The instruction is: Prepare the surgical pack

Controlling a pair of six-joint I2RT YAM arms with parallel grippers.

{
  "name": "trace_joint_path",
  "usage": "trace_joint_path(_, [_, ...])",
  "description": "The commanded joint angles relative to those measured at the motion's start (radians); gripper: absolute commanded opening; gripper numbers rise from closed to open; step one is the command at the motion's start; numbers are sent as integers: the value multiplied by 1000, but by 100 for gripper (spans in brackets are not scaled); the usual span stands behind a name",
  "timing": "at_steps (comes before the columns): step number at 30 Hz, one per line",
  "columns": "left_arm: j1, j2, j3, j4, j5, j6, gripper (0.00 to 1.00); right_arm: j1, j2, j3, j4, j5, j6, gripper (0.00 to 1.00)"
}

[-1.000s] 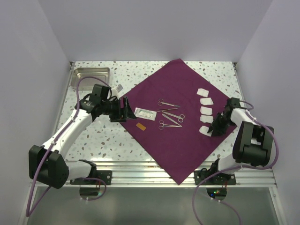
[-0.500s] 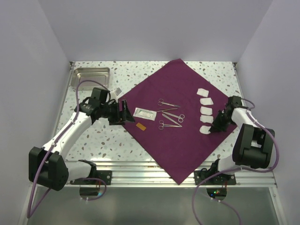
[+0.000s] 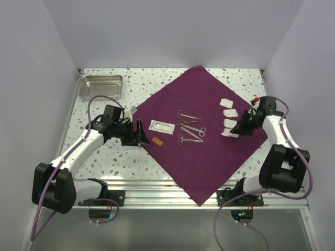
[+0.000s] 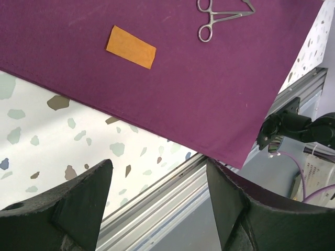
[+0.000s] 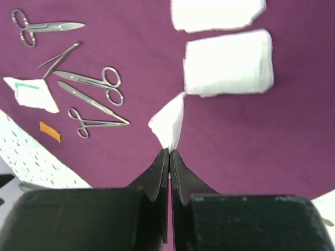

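Note:
The surgical pack's purple cloth [image 3: 204, 151] lies spread as a diamond on the table. On it are a row of white gauze pads [image 3: 231, 112], scissors and clamps [image 3: 191, 130], a white packet [image 3: 161, 126] and an orange strip [image 3: 157, 140]. My right gripper [image 3: 236, 130] is shut on a corner of one gauze pad [image 5: 170, 123], which hangs from the fingertips above the cloth [image 5: 251, 136], near two flat pads [image 5: 229, 63]. My left gripper [image 3: 139, 133] is open and empty at the cloth's left edge. Its wrist view shows the gripper [image 4: 158, 164] over speckled table, with the cloth [image 4: 209, 94] and strip [image 4: 131, 47] ahead.
A metal tray [image 3: 100, 86] stands at the back left of the speckled table [image 3: 104, 157]. The aluminium rail [image 3: 157, 185] runs along the near edge, and the cloth's near corner hangs over it. White walls close in three sides.
My right gripper has lifted the nearest gauze pad off the cloth and carried it back toward the row. My left gripper has shifted slightly nearer along the cloth's left edge.

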Motion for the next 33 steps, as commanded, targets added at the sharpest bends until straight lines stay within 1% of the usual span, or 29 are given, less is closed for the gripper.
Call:
trace_joint_path(1, [11,13,16,31,16,51,76,5,55,96,-40,-91,-92,0])
trace_joint_path(6, [16,21,2,37,24,64,76,5,135,191,-91,-33,-202,0])
trace_joint_path(11, [31,16,-33,66,45,64,76,5,216,232,-88,-39,-262,0])
trace_joint_path(15, [45,16,-47,78,64,70,76,5,215,206,-54,-42,-301,0])
trace_joint_path(20, [65,18,-41,71,70,90,76,7,211,163,-16,-44,-301,0])
trace_joint_path(21, [71,21,-39,66,70,91,76,7,211,160,-13,-41,-331,0])
trace_joint_path(33, [91,30,-36,60,78,110,76,7,279,188,-2,-54,-353,0])
